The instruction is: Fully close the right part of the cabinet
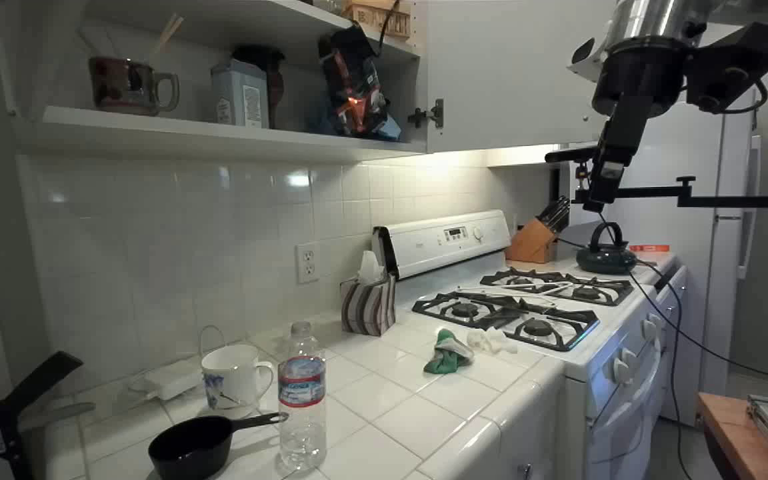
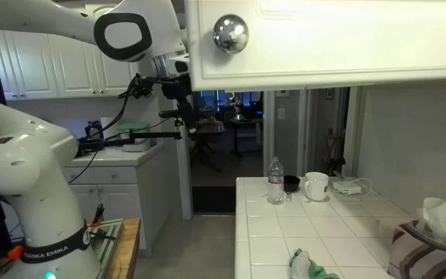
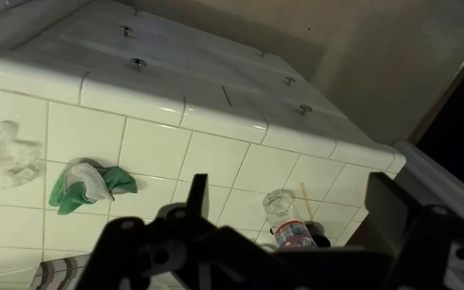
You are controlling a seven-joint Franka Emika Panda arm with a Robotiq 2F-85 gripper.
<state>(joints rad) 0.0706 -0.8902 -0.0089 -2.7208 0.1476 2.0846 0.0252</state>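
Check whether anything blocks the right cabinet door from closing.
Possibly: the wrist above the gripper appears inside the swing of the door, near its free edge. A black cord seems to cross the upper shelf's front edge. Nothing else visible blocks it.

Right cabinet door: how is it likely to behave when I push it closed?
The right cabinet door should swing rather than slide, since a hinge shows by its edge. Its straight edges suggest a stiff panel, so it will probably move as one piece without much flexing. The knob is round and shiny, so it may prove slippery.
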